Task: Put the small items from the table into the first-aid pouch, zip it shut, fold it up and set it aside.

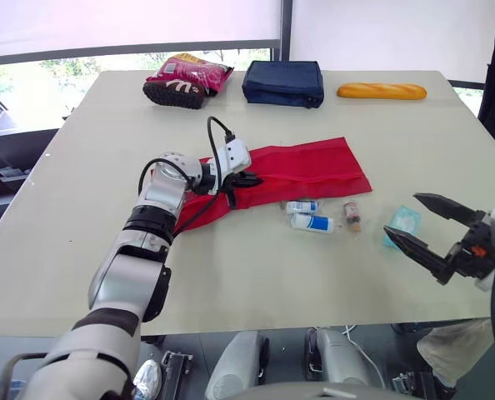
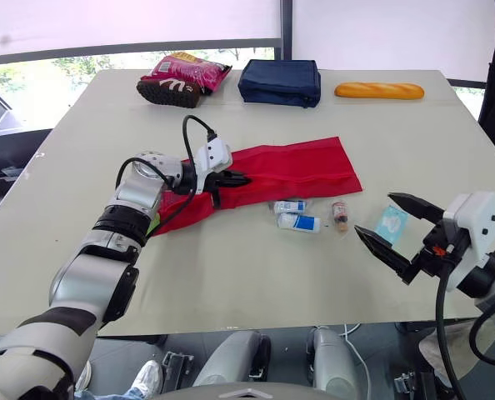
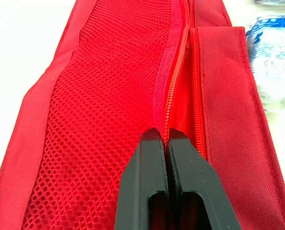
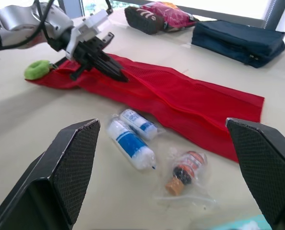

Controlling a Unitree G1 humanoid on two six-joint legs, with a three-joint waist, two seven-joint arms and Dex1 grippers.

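Left wrist view shows your left gripper (image 3: 166, 135) clenched on the first-aid pouch (image 1: 314, 171) zip; right wrist view shows your right gripper (image 1: 402, 215) spread open, and the small items (image 1: 312, 222) nearby not yet packed.

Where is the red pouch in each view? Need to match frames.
Left eye view: red pouch, centre, stretching toward the robot's right.
Right eye view: pouch, centre again.
Left wrist view: its mesh and zipper up close.
Right wrist view: pouch lying beyond the wrapped tubes.
Shared landmark: left claw, shut on the pouch's zipper edge.
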